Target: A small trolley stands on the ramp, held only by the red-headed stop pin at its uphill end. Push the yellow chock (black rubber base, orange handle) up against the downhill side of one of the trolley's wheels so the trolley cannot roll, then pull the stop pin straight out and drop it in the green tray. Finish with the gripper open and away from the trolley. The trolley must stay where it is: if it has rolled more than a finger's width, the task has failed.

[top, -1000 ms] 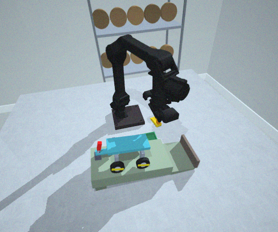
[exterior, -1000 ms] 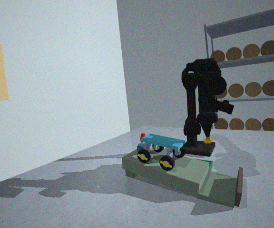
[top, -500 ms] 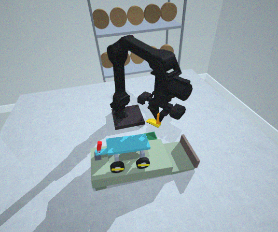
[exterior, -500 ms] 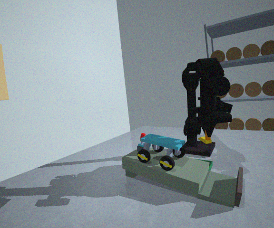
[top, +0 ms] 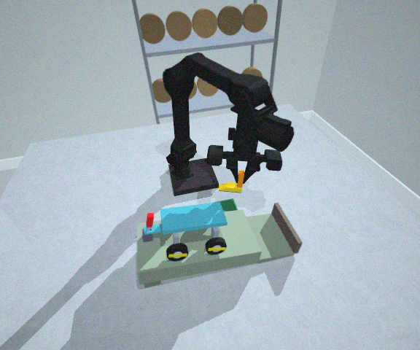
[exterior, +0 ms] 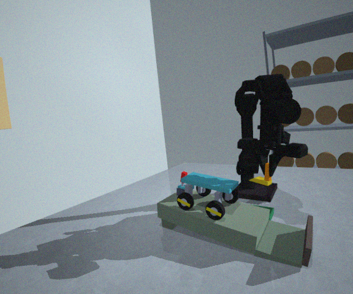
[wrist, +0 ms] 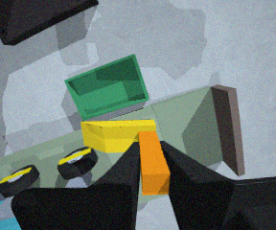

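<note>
My gripper point(top: 240, 176) point(exterior: 266, 169) point(wrist: 149, 147) is shut on the orange handle of the yellow chock point(top: 230, 186) point(exterior: 259, 180) point(wrist: 116, 134) and holds it in the air behind the ramp, above the green tray point(top: 229, 205) point(exterior: 271, 212) point(wrist: 106, 87). The trolley with its blue deck point(top: 191, 219) point(exterior: 209, 182) stands on the upper part of the green ramp point(top: 240, 240) point(exterior: 249, 223) point(wrist: 186, 120). Its black wheels point(top: 215, 245) point(exterior: 215, 210) point(wrist: 77, 162) rest on the slope. The red-headed stop pin point(top: 149, 219) point(exterior: 184, 174) stands at the trolley's uphill end.
A brown end wall point(top: 286, 227) point(exterior: 307, 240) point(wrist: 228, 128) closes the ramp's low end. The arm's dark base plate point(top: 193, 181) point(exterior: 258, 192) sits just behind the ramp. A shelf rack with brown discs point(top: 204, 22) point(exterior: 325, 66) stands at the back.
</note>
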Available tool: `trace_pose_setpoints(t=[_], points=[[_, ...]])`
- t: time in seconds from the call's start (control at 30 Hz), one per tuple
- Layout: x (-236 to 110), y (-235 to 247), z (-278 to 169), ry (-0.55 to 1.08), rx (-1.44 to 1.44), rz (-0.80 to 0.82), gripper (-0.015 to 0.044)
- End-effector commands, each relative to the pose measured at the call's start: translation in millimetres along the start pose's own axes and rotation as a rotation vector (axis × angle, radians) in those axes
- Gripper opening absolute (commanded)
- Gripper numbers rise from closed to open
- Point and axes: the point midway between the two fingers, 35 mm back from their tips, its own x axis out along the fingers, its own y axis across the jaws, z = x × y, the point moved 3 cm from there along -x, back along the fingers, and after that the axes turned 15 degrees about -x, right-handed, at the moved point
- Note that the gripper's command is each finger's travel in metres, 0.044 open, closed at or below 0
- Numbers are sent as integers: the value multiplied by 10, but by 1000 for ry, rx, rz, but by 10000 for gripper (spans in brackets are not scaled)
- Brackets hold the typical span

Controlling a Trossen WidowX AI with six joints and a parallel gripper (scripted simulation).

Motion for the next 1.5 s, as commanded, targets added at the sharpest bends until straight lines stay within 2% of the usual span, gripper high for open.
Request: trace_pose_setpoints(t=[0.0,0.17,0.9,1.47], points=[[-15,-8,-9,9,-150,13,0],[-15,-16,-7,10,-308,24,0],[45,-60,-300,12,-314,25,0],[447,-67,-305,12,-314,25,0]])
